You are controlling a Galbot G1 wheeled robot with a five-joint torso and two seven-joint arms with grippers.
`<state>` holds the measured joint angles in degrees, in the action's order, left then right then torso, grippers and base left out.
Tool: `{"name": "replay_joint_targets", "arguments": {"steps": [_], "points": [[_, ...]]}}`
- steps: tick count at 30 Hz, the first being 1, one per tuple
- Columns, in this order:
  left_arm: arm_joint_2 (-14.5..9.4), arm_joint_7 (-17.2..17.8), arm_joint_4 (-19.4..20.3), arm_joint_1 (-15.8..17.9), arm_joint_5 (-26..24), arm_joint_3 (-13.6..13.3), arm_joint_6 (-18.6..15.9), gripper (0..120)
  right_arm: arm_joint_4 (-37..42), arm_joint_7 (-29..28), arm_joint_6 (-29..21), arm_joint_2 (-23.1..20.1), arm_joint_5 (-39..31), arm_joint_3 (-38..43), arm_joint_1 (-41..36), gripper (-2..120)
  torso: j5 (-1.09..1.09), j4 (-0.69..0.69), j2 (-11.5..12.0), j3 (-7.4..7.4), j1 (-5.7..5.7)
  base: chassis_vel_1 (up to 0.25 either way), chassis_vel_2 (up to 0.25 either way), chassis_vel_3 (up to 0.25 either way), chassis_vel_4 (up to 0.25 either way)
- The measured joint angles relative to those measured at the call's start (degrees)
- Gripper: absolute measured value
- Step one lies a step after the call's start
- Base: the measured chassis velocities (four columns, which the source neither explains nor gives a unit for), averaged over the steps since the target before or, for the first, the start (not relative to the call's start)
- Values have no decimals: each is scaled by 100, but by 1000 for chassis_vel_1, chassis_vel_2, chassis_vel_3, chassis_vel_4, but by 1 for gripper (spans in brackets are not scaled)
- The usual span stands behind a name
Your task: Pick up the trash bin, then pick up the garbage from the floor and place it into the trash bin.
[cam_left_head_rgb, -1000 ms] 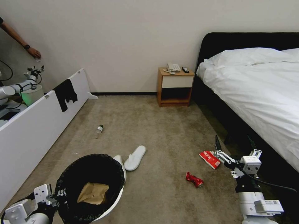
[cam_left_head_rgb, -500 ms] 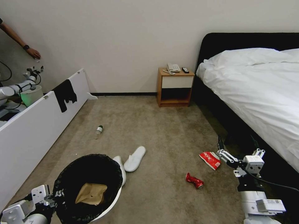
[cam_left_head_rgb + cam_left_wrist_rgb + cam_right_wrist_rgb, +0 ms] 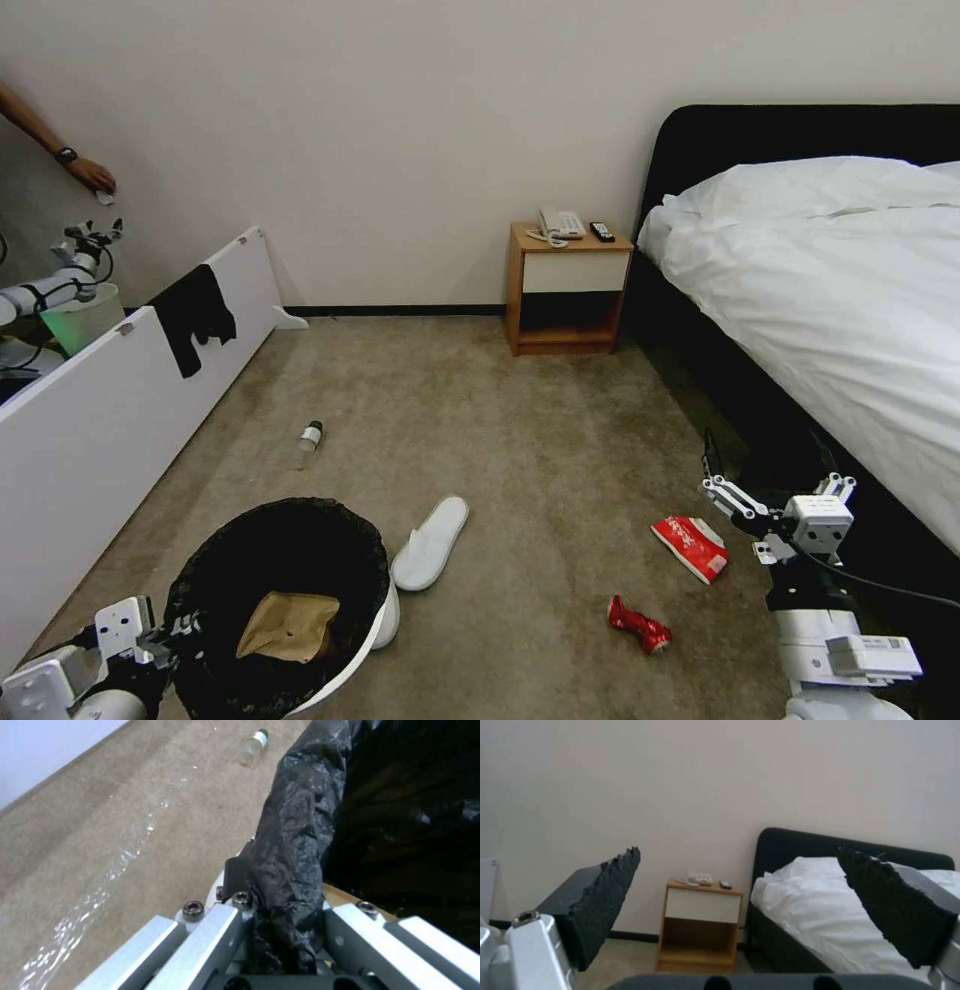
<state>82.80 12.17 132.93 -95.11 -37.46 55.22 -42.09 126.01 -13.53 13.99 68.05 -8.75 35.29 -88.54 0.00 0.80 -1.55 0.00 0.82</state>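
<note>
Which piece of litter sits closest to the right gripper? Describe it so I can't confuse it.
Start at the bed and drop to the carpet along its near side, beside the open right gripper. The flat red snack packet lies there; the other red piece, a crushed can, lies nearer the robot.

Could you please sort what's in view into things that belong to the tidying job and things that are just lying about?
Job:
- trash bin, left gripper clamped on its rim
- brown paper bag inside it
- white slipper
- green-capped bottle
- red snack packet
- red can
- right gripper, open

Just there:
- nightstand
- telephone
- bed
- black cloth
</note>
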Motion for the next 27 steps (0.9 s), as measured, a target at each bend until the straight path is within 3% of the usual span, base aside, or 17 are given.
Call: {"name": "replay_joint_targets", "arguments": {"steps": [9,19,23,25,26,27], "points": [[-16,6,1,-13,-23,19,-5,2,-12,49,66,-84,-65,-8,14,100,0,-1,0,1,1,-104,105,97,-85],[-14,8,-2,-42,-21,26,-7,2,-89,100,119,-226,-69,67,20,100,1,0,0,-1,-1,0,0,0,0],[-27,7,-2,-63,-20,27,-8,2,-87,-83,-212,-505,-141,215,-24,100,2,-1,0,0,0,0,0,0,0],[-45,4,-22,-63,-23,34,-7,2,-10,-326,-1176,-1051,-703,442,-233,100,-1,-1,0,0,-1,0,0,0,0],[-45,4,-22,-63,-23,34,-7,2,-10,-326,-1176,-1051,-703,442,-233,100,-1,-1,0,0,-1,0,0,0,0],[-47,4,-37,-61,-25,36,-6,2,10,-409,-1597,-1218,-1004,521,-305,100,0,2,0,0,0,0,0,0,0]]}}
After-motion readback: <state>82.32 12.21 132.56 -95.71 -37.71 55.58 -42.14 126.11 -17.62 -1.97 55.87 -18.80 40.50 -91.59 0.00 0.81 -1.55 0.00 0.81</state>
